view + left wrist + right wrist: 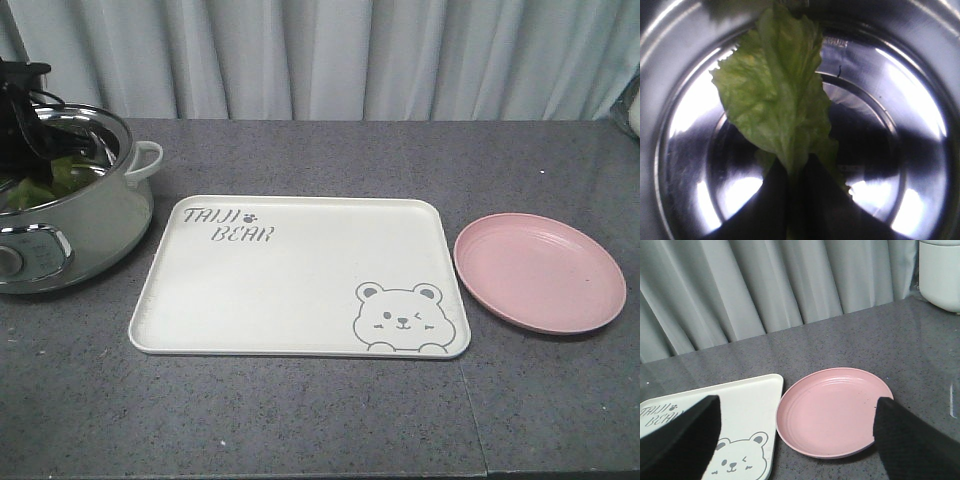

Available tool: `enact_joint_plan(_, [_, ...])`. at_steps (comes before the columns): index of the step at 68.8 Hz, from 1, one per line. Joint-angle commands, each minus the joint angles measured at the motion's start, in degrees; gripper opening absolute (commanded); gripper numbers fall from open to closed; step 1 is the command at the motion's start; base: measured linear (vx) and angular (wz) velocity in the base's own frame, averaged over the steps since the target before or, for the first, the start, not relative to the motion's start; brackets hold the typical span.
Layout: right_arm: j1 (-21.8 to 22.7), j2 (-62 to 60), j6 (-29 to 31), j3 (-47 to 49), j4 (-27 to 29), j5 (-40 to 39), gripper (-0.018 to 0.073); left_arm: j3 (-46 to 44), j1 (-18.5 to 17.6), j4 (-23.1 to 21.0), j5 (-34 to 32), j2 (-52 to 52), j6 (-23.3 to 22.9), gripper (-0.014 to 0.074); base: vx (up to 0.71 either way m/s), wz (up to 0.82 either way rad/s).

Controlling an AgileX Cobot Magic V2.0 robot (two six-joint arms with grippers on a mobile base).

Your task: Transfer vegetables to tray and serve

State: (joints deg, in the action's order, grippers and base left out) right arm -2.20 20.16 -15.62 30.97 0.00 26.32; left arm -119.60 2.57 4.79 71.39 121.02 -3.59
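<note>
The pot's (900, 150) inside was polished metal — mirror-bright, with white glare. The lettuce leaf (775, 95) looked crinkled and dull. The tray (290, 290) was smooth, matt, plastic-looking cream; the pink plate (540, 270) was matt with fine ridges. The table (300, 420) was grey speckled stone with a soft sheen — the curtain (350, 60) was pleated cloth.

Soft, even overhead light fills the front view; the tray (300, 275) and pink plate (540, 272) cast thin shadows on the counter (300, 420). The left wrist view is dim and blurry, with broad white glare on the steel pot (920, 75) around the lettuce leaf (770, 100). In the right wrist view the near fingers (685, 440) of the right claw (799, 402) are dark, unfocused.
</note>
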Motion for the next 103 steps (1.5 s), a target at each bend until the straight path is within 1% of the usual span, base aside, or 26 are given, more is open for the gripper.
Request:
enact_joint_plan(1, [0.3, 2.0, 1.5, 1.9, 0.6, -4.6, 0.0591, -1.3, -0.1, -0.2, -1.1, -8.2, -0.1, -0.0007, 0.0, 0.0])
enact_joint_plan(6, [0.3, 3.9, 3.5, 2.4, 2.2, -5.5, 0.0591, -1.3, -0.1, -0.4, -1.7, -11.8, -0.3, -0.0007, 0.0, 0.0])
enact_joint_plan(12, [0.3, 7.3, 7.1, 4.1, 6.1, -6.7, 0.0591, -1.3, -0.1, -1.4, -2.3, -16.3, -0.6, -0.0007, 0.0, 0.0])
enact_joint_plan(17, [0.3, 10.8, 12.4, 6.2, 11.1, -7.9, 0.0591, -1.3, -0.1, -3.1, -3.6, -20.1, -0.6, -0.0007, 0.0, 0.0])
enact_joint_plan(24, [0.3, 16.7, 21.2, 10.2, 19.3, -7.9, 0.0591, -1.3, -0.1, -7.5, -5.3, -24.9, -0.6, -0.0007, 0.0, 0.0])
enact_joint_plan(30, [0.3, 21.6, 29.7, 13.6, 29.0, -7.4, 0.0587, -1.3, -0.1, -13.6, -5.7, -27.8, 0.1, -0.0007, 0.0, 0.0])
enact_joint_plan(33, [0.3, 24.1, 36.4, 15.5, 35.1, -6.2, 0.0582, -1.3, -0.1, -17.3, -5.2, -29.0, 1.3, -0.0007, 0.0, 0.0])
enact_joint_plan(34, [0.3, 24.8, 38.1, 16.0, 38.0, -5.8, 0.058, -1.3, -0.1, -18.4, -4.9, -29.3, 1.7, -0.0007, 0.0, 0.0])
enact_joint_plan(36, [0.3, 26.7, 41.6, 17.0, 41.9, -4.9, 0.0576, -1.3, -0.1, -21.4, -4.5, -29.9, 2.8, -0.0007, 0.0, 0.0])
enact_joint_plan(37, [0.3, 27.5, 44.4, 17.8, 45.0, -4.2, 0.0574, -1.3, -0.1, -22.5, -4.3, -30.1, 3.6, -0.0007, 0.0, 0.0])
enact_joint_plan(40, [0.3, 29.9, 50.1, 19.3, 51.6, -2.4, 0.0568, -1.3, -0.1, -26.7, -3.7, -30.5, 4.8, -0.0007, 0.0, 0.0])
enact_joint_plan(41, [0.3, 30.9, 53.1, 19.9, 55.1, -1.8, 0.0566, -1.3, -0.1, -28.4, -3.4, -30.5, 5.6, -0.0007, 0.0, 0.0])
enact_joint_plan(43, [0.3, 32.2, 56.9, 20.7, 59.6, -0.1, 0.0562, -1.3, -0.1, -30.5, -3.0, -30.5, 6.5, -0.0007, 0.0, 0.0])
enact_joint_plan(44, [0.3, 33.2, 59.7, 21.2, 62.8, 1.0, 0.0561, -1.3, -0.1, -32.0, -2.6, -30.5, 7.2, -0.0007, 0.0, 0.0])
enact_joint_plan(48, [0.3, 35.8, 68.2, 22.6, 73.7, 4.6, 0.0557, -1.3, -0.2, -35.8, -1.4, -30.5, 8.8, -0.0007, 0.0, 0.0])
enact_joint_plan(51, [0.3, 37.6, 72.5, 23.4, 79.9, 7.4, 0.0556, -1.3, -0.4, -38.0, -0.4, -30.5, 9.9, -0.0007, 0.0, 0.0])
enact_joint_plan(55, [0.3, 40.0, 78.5, 24.2, 88.8, 12.2, 0.0556, -1.3, -1.4, -39.2, 0.1, -30.5, 11.1, -0.0007, 0.0, 0.0])
enact_joint_plan(61, [0.3, 42.8, 83.9, 24.8, 98.3, 18.0, 0.0556, -1.2, -3.9, -39.2, 0.2, -30.5, 11.9, -0.0007, 0.0, 0.0])
enact_joint_plan(65, [0.3, 44.7, 86.6, 25.1, 103.1, 21.7, 0.0556, -0.9, -5.9, -39.2, 0.2, -30.5, 11.9, -0.0007, 0.0, 0.0])
enact_joint_plan(67, [0.3, 45.6, 87.7, 25.3, 104.2, 23.5, 0.0556, -0.3, -6.8, -39.2, 0.1, -30.5, 11.9, -0.0007, 0.0, 0.0])
enact_joint_plan(70, [0.3, 46.8, 87.9, 26.1, 104.1, 25.2, 0.0556, 0.7, -8.5, -39.2, 0.0, -30.5, 12.0, -0.0007, 0.0, 0.0])
enact_joint_plan(75, [0.3, 48.5, 87.9, 27.1, 104.1, 27.5, 0.0556, 3.4, -11.6, -39.3, -0.7, -30.5, 13.8, -0.0007, 0.0, 0.0])
enact_joint_plan(84, [0.3, 50.3, 88.5, 28.4, 104.2, 27.7, 0.0556, 9.0, -17.3, -40.1, -4.3, -30.5, 17.4, -0.0007, 0.0, 0.0])
enact_joint_plan(89, [0.3, 50.6, 88.9, 28.7, 104.2, 27.5, 0.0556, 11.7, -19.5, -42.3, -7.3, -30.5, 19.5, -0.0007, 0.0, 0.0])
enact_joint_plan(93, [0.3, 50.6, 89.6, 28.7, 104.2, 27.2, 0.0556, 13.3, -20.8, -44.9, -9.5, -30.5, 20.8, -0.0007, 0.0, 0.0])
enact_joint_plan(103, [0.3, 50.6, 90.1, 28.7, 104.2, 27.0, 0.0556, 14.9, -23.5, -51.3, -11.6, -30.5, 25.2, -0.0007, 0.0, 0.0])
